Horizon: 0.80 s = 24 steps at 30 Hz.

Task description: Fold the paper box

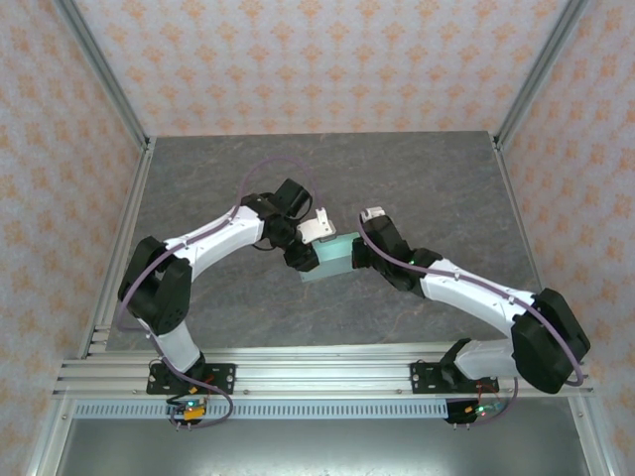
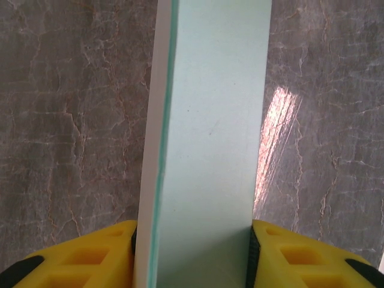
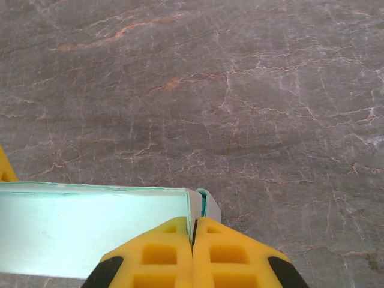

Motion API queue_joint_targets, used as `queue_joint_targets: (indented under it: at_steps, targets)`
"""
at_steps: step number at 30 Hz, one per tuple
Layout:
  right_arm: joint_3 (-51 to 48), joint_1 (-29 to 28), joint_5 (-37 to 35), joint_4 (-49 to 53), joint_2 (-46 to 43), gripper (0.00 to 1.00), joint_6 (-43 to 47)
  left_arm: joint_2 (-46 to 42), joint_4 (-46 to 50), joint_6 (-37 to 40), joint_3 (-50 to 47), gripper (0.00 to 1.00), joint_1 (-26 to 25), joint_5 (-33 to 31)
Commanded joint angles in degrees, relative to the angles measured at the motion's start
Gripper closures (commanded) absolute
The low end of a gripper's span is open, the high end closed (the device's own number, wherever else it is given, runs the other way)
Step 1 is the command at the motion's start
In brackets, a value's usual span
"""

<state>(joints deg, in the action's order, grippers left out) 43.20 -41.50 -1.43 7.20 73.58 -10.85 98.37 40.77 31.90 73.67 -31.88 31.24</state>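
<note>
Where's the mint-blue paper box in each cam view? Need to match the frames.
Top external: the pale mint-blue card paper box sits mid-table, between the left gripper and the right gripper.
Left wrist: a vertical strip running top to bottom, mid-frame, between the left gripper's yellow fingers.
Right wrist: bottom left, its right edge pinched in the right gripper.
Shared landmark: the grey marbled tabletop beneath it.

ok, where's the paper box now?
Top view: the paper box is near the middle of the table, left hand clamping its left end, right hand pinching its right edge.
</note>
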Motion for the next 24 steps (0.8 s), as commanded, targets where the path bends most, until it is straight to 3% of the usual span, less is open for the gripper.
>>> queue_joint_targets:
  at_steps: [1,8,12,17,23,24]
  targets:
    - [-2.04,-0.96,-0.42,-0.81,-0.76,0.99,-3.08,-2.83,-6.75,-4.07,-1.15,0.55,0.15,-1.81]
    - [-3.78,-2.19,-3.45,-2.29,-0.80,1.00,-7.34,-7.22,-15.16,-9.73,-6.50,0.51,0.14,-4.87]
    - [-4.26,-2.27,-4.53,-2.60,-0.76,1.00,-8.72,-10.65,-19.41,-12.70,-10.59,0.48,0.14,-3.18]
    - [-5.12,-2.83,-7.75,-2.46,-1.14,1.00,-9.26,-20.84,-29.38,-23.23,-18.88,0.43,0.44,-11.03]
    - [-4.11,-4.88,-12.08,-1.84,-0.97,1.00,-8.56,-34.89,-36.67,-32.73,-27.50,0.30,0.58,-13.85]
    - [-4.13,-5.23,-12.88,-1.99,-0.86,1.00,-8.69,-37.30,-37.09,-34.85,-28.61,0.21,0.56,-14.87]
